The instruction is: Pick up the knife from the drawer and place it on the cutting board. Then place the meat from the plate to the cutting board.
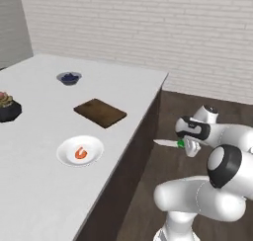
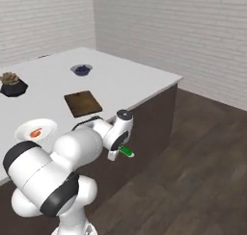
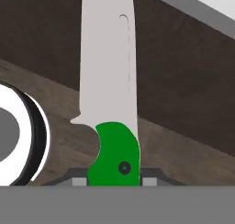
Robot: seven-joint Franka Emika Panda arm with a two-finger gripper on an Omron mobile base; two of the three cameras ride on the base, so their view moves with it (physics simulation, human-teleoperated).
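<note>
My gripper is shut on the knife by its green handle. It holds the knife in the air beside the counter's end, below the counter top, with the silver blade pointing toward the dark cabinet side. In the hand view the blade runs straight up from the gripper. The dark cutting board lies bare on the counter. In front of it, the white plate carries the orange meat. From the right I see the green handle, the board and the plate. The drawer is out of view.
A small blue bowl stands behind the board. A black pot with a plant sits at the counter's left. The dark cabinet side drops from the counter edge next to the knife. Wood floor lies to the right.
</note>
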